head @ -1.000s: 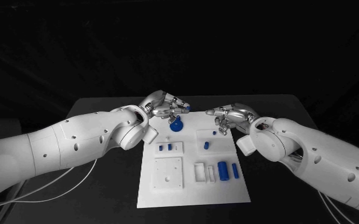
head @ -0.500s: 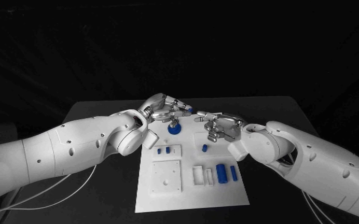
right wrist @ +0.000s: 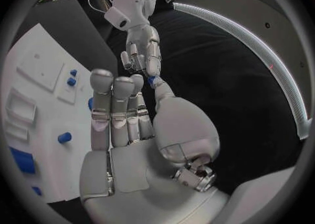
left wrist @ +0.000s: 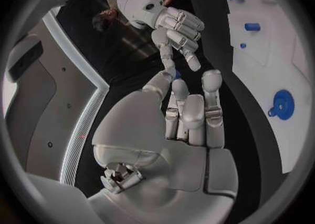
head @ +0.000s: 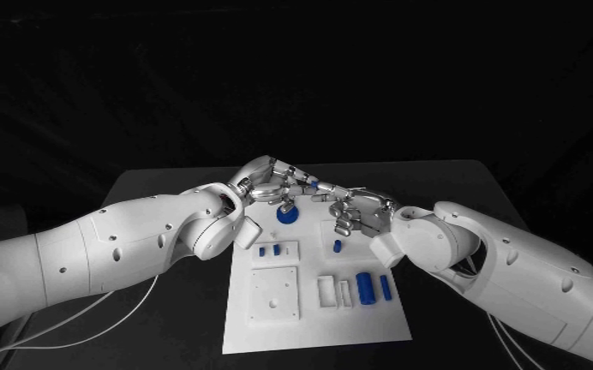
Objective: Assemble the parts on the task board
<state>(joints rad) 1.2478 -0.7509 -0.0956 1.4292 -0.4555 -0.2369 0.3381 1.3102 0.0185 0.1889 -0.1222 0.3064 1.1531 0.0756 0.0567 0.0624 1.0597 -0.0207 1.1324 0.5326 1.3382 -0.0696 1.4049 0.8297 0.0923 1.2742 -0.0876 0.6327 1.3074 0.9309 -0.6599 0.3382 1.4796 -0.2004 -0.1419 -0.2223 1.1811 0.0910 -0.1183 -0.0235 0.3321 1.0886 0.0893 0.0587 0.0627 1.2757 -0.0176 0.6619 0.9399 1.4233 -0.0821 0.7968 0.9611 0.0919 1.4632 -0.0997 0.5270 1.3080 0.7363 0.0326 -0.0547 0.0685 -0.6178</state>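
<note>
The left hand (head: 270, 182) and right hand (head: 352, 207) meet fingertip to fingertip above the far end of the flat white task board (head: 315, 323), sharing a pinch on a tiny blue part (right wrist: 151, 81). A round blue disc part (head: 287, 214) lies on the board just beneath them, on the black worktop (head: 161, 183).
</note>
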